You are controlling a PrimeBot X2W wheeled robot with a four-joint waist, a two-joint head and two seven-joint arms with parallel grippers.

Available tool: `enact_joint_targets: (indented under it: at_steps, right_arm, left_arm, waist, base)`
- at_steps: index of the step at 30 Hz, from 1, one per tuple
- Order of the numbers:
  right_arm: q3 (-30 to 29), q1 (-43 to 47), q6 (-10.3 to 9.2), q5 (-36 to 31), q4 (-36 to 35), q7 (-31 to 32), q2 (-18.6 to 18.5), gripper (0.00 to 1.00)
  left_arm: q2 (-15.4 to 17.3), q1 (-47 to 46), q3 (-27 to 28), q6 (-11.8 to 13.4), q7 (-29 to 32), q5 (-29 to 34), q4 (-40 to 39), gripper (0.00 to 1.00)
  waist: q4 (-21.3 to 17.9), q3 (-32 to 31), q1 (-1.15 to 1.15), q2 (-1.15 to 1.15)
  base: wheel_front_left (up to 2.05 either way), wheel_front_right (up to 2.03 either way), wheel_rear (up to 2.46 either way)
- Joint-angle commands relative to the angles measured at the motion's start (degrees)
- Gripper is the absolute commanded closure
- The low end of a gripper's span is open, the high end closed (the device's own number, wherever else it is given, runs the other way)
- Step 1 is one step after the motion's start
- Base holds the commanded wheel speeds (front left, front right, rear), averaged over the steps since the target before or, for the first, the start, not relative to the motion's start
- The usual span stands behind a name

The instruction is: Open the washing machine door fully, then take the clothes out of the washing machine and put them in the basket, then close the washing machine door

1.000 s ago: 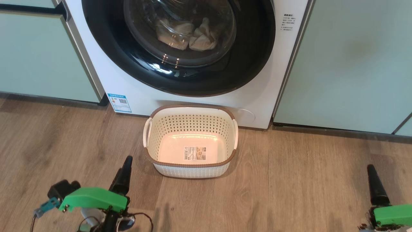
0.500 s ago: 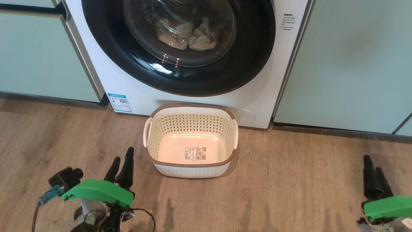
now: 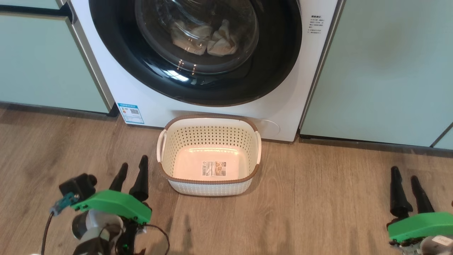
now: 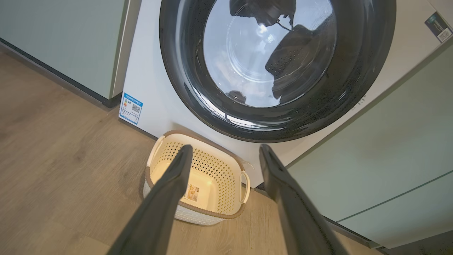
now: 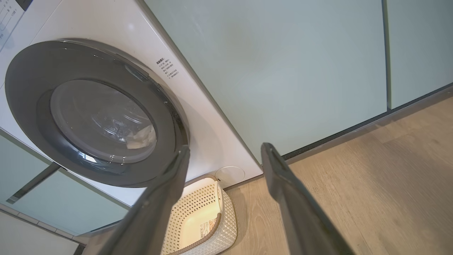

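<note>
Wood floor [image 3: 318,212] ran before pale green cabinets [image 3: 382,71]. Washing machine [image 3: 148,106] stood at far centre, washing machine door [image 3: 279,71] slightly ajar, clothes [image 3: 208,40] lay behind its glass in drum. Basket [image 3: 208,118] sat on floor just before machine, label sticker on its bottom; same place as second earlier. Left fingers [image 3: 141,180] at near left had crept farther, now beside basket's left near corner, both showing, spread, released, gripping nothing. Right fingers [image 3: 397,194] at near right had likewise advanced, released, second finger now visible.
</note>
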Motion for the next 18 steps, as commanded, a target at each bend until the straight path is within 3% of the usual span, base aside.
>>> enact_joint_targets:
  at_steps: [1, 18]
  right_arm:
    - [0.54, -3.97, 0.13, -2.06, -2.45, -1.16, -0.41, 0.00]
    - [1.28, -4.91, 0.16, -15.76, -3.82, -4.03, -0.46, 0.00]
  left_arm:
    - [1.68, -3.98, 0.87, 0.44, -0.76, 2.17, -1.88, 0.00]
    - [3.83, -6.40, -1.52, 2.85, -3.63, 13.92, -1.56, 0.00]
  waist:
    - [-0.01, 0.00, 0.00, 0.00]
    - [-0.15, -0.02, 0.00, 0.00]
  base:
    - [0.00, 0.00, 0.00]
    - [0.00, 0.00, 0.00]
